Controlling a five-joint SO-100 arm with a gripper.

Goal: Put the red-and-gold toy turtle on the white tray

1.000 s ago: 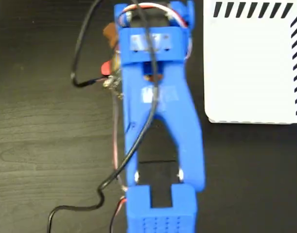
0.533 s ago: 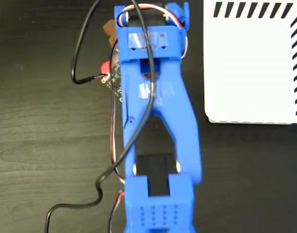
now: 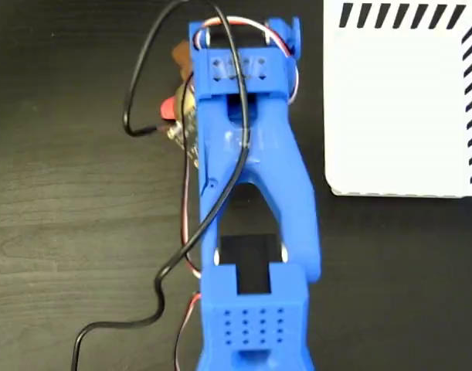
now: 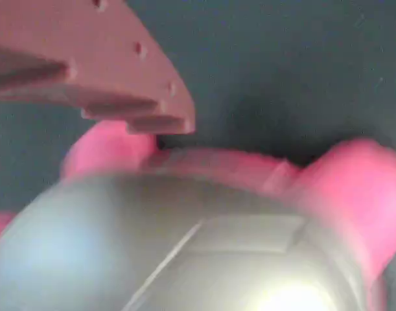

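Note:
In the wrist view the red-and-gold toy turtle (image 4: 204, 240) fills the lower frame, its shiny gold shell close to the lens and red limbs poking out at left and right. One brown finger (image 4: 113, 71) of my gripper (image 3: 181, 77) reaches in from the upper left, its tip at the turtle's red rim. The other finger is out of sight. In the fixed view my blue arm (image 3: 247, 170) covers the turtle, leaving only a red bit (image 3: 168, 108) at its left side. The white tray (image 3: 398, 108) lies at the upper right, apart from the arm.
The table is dark wood (image 3: 66, 232). A black cable (image 3: 143, 124) loops off the arm's left side and trails down to the lower left. The tray's black stripes run along its top and right edges.
The arm has shifted slightly down the picture at its top end and its wrist block has tipped further over. The turtle's red bit has stayed where it was.

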